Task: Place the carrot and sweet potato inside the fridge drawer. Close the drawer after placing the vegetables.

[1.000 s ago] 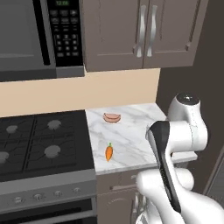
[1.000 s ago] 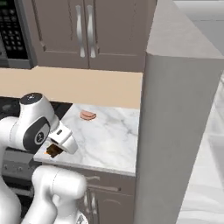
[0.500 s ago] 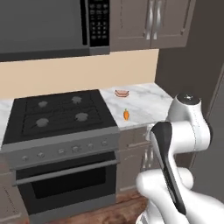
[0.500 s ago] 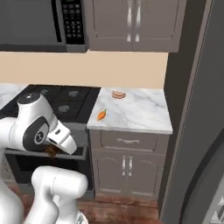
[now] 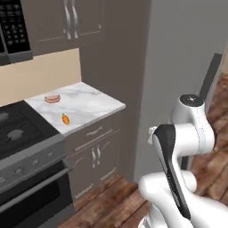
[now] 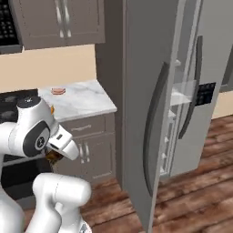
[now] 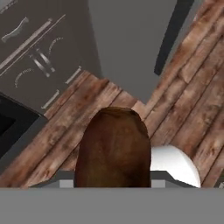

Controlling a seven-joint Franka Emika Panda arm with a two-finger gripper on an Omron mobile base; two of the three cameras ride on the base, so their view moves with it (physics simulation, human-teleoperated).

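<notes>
Gripper (image 6: 53,156) clamped on the sweet potato (image 7: 114,146), carried low over the wood floor. Carrot (image 5: 65,119) sits on the counter (image 5: 95,104). Swing toward the fridge (image 6: 150,91), keep the grip firm, clear the door edge before lowering.

Carrot (image 5: 65,119) on the counter (image 5: 91,101), food piece (image 5: 52,98) behind it, fridge (image 5: 178,67) to the right.

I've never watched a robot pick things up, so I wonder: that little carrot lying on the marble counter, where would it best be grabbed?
Probably across its thicker orange middle, coming straight down from above. The carrot lies flat on the marble counter with bare stone around it, so nothing blocks a hand from above. Its tapered tip would likely slip. The hand is shut on the sweet potato.
</notes>
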